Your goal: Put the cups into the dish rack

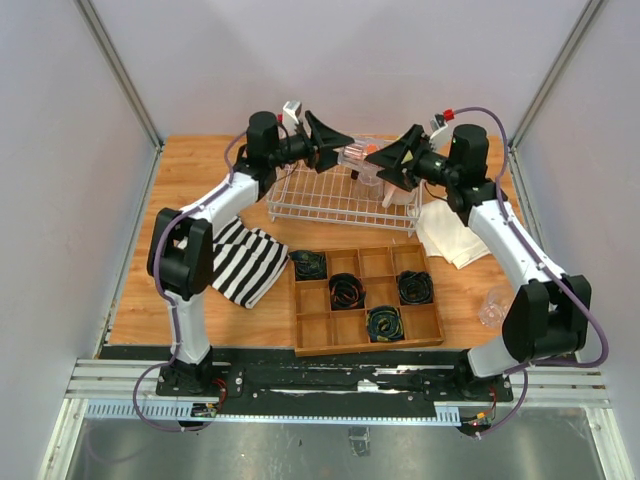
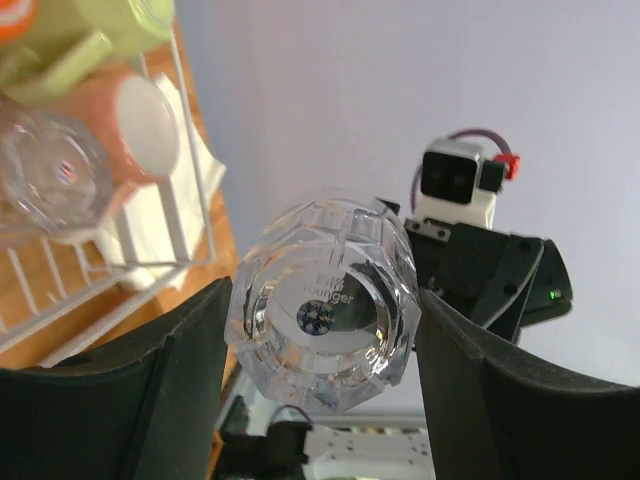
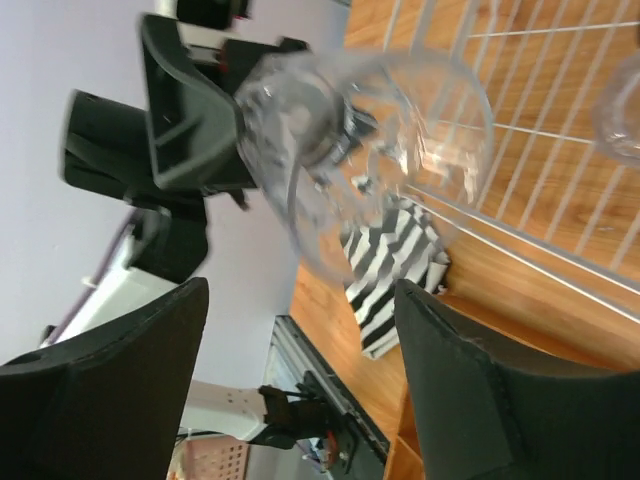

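Note:
My left gripper (image 1: 343,147) is shut on a clear tumbler (image 1: 358,160) and holds it on its side in the air above the far edge of the white wire dish rack (image 1: 330,205). In the left wrist view the tumbler's thick base (image 2: 322,310) faces the camera between the two fingers (image 2: 165,400). My right gripper (image 1: 388,163) is open and faces the tumbler's mouth (image 3: 370,150) from the other side, its fingers (image 3: 470,400) short of the glass. At the rack's right end sit a pale green mug (image 2: 120,30), an orange mug (image 2: 14,14), a white-pink mug (image 2: 130,115) and a clear tumbler (image 2: 50,175).
A wooden compartment tray (image 1: 365,300) with black cables lies in front of the rack. A striped cloth (image 1: 245,262) lies to its left and a white cloth (image 1: 450,235) to the right of the rack. Another clear tumbler (image 1: 495,305) stands near the table's right edge.

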Robot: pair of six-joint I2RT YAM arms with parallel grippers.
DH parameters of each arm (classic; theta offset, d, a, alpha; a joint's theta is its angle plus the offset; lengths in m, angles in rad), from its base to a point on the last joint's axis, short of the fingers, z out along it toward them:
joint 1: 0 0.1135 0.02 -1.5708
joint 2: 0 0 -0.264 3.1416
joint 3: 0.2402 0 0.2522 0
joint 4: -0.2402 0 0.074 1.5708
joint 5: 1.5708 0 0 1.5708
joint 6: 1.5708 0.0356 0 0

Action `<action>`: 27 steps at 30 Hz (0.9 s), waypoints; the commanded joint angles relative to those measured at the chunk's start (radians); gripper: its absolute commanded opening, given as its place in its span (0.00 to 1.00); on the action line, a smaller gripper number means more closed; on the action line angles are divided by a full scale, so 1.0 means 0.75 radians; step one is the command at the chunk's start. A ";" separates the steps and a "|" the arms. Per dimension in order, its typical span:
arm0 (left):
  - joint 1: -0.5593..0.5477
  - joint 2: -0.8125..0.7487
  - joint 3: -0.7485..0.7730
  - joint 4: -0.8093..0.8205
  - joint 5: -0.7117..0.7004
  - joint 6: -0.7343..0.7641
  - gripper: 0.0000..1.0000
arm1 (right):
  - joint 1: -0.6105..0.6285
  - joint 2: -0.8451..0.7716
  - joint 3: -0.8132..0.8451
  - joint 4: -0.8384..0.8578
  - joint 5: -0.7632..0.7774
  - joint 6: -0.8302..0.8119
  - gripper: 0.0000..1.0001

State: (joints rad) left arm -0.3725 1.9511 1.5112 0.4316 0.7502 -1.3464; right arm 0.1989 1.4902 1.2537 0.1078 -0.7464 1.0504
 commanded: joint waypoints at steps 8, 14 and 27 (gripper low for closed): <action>0.036 0.198 0.646 -0.972 -0.444 0.759 0.01 | -0.195 -0.182 -0.007 -0.399 0.076 -0.378 0.81; 0.044 0.308 0.885 -1.238 -0.679 0.940 0.01 | -0.249 -0.208 0.052 -0.540 0.120 -0.501 0.82; 0.027 0.441 1.124 -1.521 -1.022 1.232 0.00 | -0.289 -0.178 0.040 -0.555 0.122 -0.527 0.84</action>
State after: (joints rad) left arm -0.3428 2.2734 2.3104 -0.6617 0.0963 -0.5209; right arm -0.0010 1.3556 1.2541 -0.2974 -0.6605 0.6804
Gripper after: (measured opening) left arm 0.688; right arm 0.833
